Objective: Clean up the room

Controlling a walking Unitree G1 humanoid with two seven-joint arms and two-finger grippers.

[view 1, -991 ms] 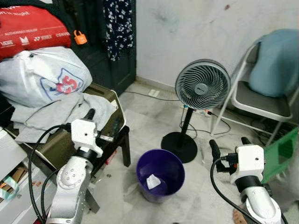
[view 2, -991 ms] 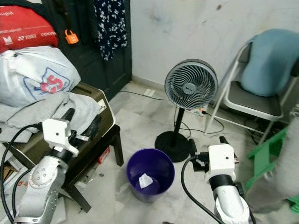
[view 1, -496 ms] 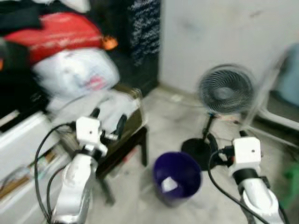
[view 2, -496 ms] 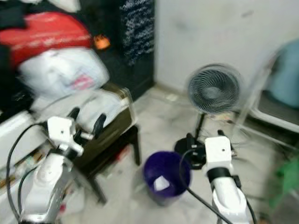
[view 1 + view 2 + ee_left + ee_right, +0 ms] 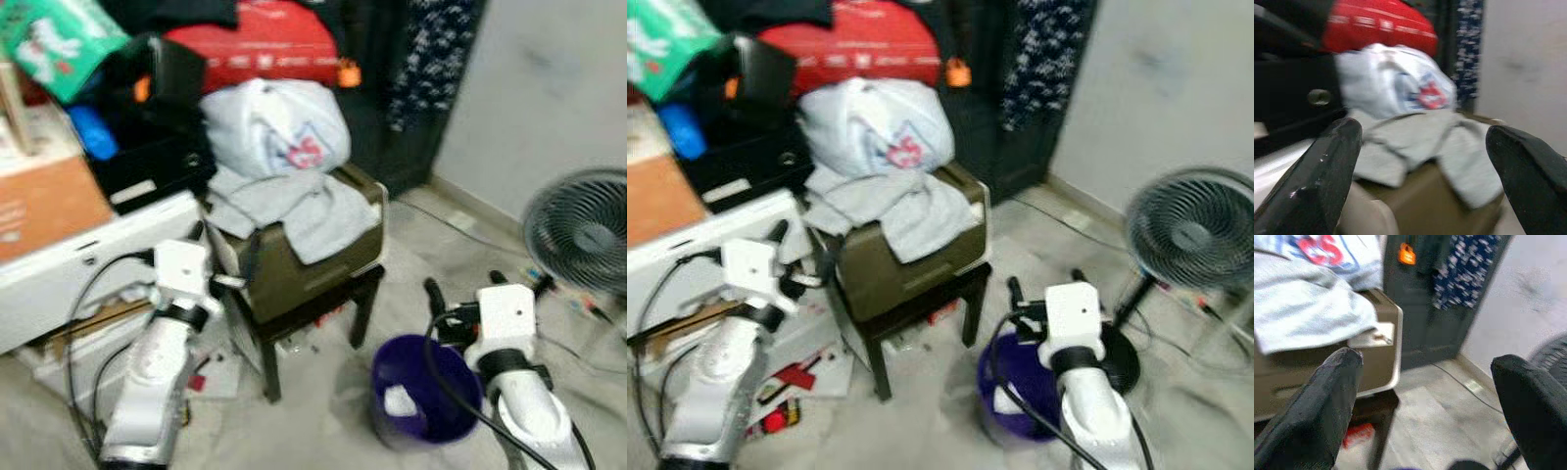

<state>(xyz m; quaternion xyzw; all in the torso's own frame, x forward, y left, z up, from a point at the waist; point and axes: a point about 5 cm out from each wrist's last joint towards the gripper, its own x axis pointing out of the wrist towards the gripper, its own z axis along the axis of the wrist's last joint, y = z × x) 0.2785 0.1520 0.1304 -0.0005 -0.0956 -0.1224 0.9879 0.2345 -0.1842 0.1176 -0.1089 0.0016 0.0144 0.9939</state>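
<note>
On top of the brown case [image 5: 313,259] lies a grey cloth [image 5: 294,206], soft and probably light; take it at a hanging edge. Left gripper [image 5: 1420,161] and right gripper [image 5: 1425,396] are both spread, empty.

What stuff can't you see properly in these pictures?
- The writing on the red bag: too blurred to read in the eye views.
- The white scrap in the purple bin: blurred, and the right arm covers part of the bin.
- The fan: cut off by the left eye view's edge.
- The box top: hidden under the grey cloth.
</note>
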